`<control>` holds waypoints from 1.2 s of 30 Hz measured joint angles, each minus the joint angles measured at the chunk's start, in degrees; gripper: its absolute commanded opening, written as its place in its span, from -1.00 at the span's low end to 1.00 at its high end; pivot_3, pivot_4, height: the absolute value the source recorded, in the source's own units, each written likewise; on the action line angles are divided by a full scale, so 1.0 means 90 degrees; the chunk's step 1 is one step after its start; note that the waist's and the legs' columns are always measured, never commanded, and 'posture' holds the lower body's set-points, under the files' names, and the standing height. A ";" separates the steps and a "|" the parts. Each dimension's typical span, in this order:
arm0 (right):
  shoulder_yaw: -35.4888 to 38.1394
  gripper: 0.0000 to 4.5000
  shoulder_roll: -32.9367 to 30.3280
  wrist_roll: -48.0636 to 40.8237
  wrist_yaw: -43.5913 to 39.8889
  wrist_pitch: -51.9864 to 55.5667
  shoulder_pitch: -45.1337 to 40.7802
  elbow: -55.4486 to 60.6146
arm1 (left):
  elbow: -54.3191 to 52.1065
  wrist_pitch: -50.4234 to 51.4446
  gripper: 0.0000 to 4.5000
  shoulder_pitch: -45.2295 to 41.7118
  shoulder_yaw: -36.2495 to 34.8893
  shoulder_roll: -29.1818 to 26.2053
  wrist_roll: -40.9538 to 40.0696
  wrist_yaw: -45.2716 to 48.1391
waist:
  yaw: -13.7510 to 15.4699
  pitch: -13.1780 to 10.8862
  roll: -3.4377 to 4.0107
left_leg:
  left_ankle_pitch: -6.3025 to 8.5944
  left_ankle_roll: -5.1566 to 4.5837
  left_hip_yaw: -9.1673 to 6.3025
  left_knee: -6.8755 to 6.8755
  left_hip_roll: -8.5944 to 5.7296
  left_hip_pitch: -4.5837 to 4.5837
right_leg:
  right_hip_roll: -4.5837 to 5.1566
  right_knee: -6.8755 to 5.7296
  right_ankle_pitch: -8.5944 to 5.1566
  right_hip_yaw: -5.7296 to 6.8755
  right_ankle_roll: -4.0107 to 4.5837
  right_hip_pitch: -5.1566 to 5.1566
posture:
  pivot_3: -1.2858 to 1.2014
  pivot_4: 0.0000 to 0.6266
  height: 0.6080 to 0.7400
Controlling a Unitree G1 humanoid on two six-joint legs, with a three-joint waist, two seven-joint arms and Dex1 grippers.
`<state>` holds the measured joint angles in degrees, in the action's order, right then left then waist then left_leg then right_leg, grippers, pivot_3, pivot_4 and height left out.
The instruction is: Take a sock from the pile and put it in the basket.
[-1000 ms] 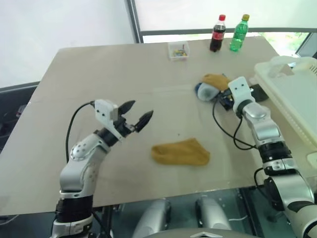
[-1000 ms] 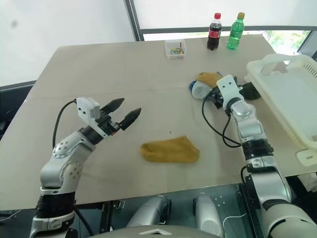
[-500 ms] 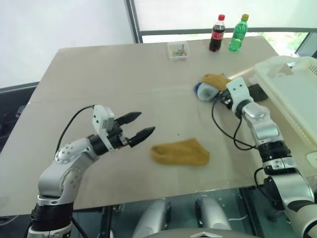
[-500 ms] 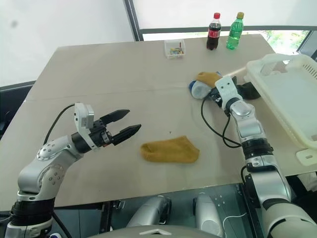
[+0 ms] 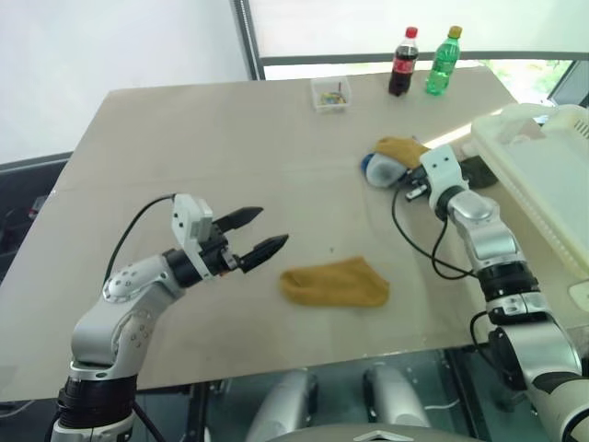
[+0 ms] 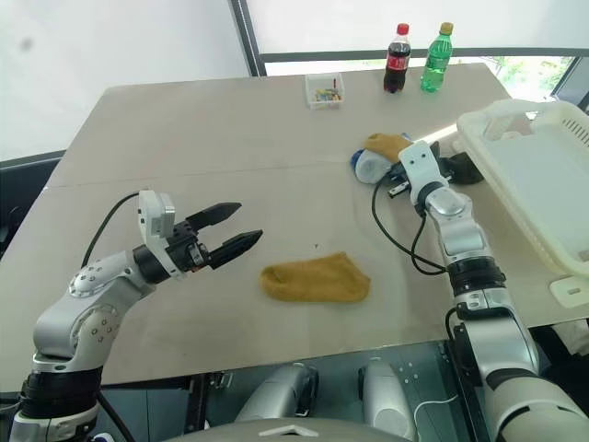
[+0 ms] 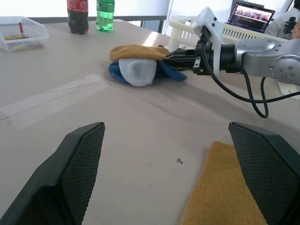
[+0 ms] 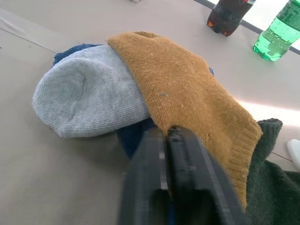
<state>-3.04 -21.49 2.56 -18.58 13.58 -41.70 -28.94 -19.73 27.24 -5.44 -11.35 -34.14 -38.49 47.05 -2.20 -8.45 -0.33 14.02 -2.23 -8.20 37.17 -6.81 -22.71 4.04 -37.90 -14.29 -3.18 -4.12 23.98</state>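
Note:
The pile lies at the table's far right: a mustard sock draped over a pale grey-blue sock and a royal blue sock, with a dark green sock beside them. My right gripper is shut, its tips against the pile where the blue sock meets the mustard edge; I cannot tell if cloth is pinched. The white basket stands just right of the pile. My left gripper hovers open and holds nothing, left of a loose mustard sock.
A cola bottle and a green bottle stand at the table's far edge, with a small clear box to their left. A strip of clear tape lies on the table. A laptop shows beyond the basket.
My right gripper has shut at the pile without shifting. My left arm swung its elbow outward and turned its open gripper toward the right, then held still.

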 measured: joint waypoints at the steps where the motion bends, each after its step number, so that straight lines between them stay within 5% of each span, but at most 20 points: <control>1: 0.0009 -0.99 0.0000 -0.0024 -0.0008 0.0000 -0.0002 -0.0021 | 0.0000 0.0000 1.00 0.0000 0.0000 0.0002 0.0000 -0.0001 | 0.0000 0.0000 0.0000 | 0.0000 0.0000 0.0000 0.0000 0.0000 0.0000 | 0.0000 0.0000 0.0000 0.0000 0.0000 0.0000 | 0.03 -0.52 1.00; 7: 0.0013 -0.99 -0.0001 -0.0089 -0.0121 -0.0002 -0.0003 -0.0068 | 0.0000 -0.0001 1.00 0.0001 0.0000 0.0013 0.0001 -0.0016 | -0.0002 0.0000 0.0000 | 0.0000 0.0000 0.0000 0.0000 0.0000 0.0000 | 0.0000 0.0000 0.0000 0.0000 0.0000 0.0000 | 0.03 -0.52 1.00; 21: -0.1083 -0.99 0.0497 -0.1216 -0.2625 0.0858 0.1028 0.2234 | 0.0017 -0.0009 1.00 -0.0001 0.0006 0.0022 0.0001 -0.0057 | 0.0010 -0.0001 0.0002 | 0.0001 0.0000 -0.0004 -0.0002 0.0003 0.0000 | 0.0000 0.0000 0.0000 0.0003 0.0000 0.0001 | 0.03 -0.52 1.00; 35: -0.2051 -0.99 -0.0072 -0.1116 -0.4025 0.0659 0.1285 0.3036 | 0.0023 0.0004 1.00 0.0424 -0.0201 -0.0177 0.0002 0.0070 | 0.0060 -0.0001 0.0002 | 0.0001 0.0001 -0.0010 -0.0001 0.0002 0.0000 | 0.0002 0.0004 0.0000 0.0013 0.0000 0.0000 | 0.03 -0.52 1.00; 36: -0.2047 -0.74 -0.0190 -0.1147 -0.4133 0.0649 0.1339 0.3127 | 0.0029 0.0003 1.00 0.0466 -0.0203 -0.0196 0.0007 0.0073 | 0.0065 -0.0001 0.0002 | 0.0002 0.0001 -0.0010 -0.0002 0.0002 0.0000 | 0.0002 0.0004 0.0000 0.0012 0.0000 -0.0001 | 0.03 -0.52 1.00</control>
<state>-21.46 -23.20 -7.76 -55.78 19.42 -29.64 -0.80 -19.46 27.27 -1.24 -13.18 -35.90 -38.44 47.70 -1.62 -8.46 -0.31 14.03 -2.22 -8.29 37.16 -6.79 -22.71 4.06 -37.86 -14.29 -3.07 -4.13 23.97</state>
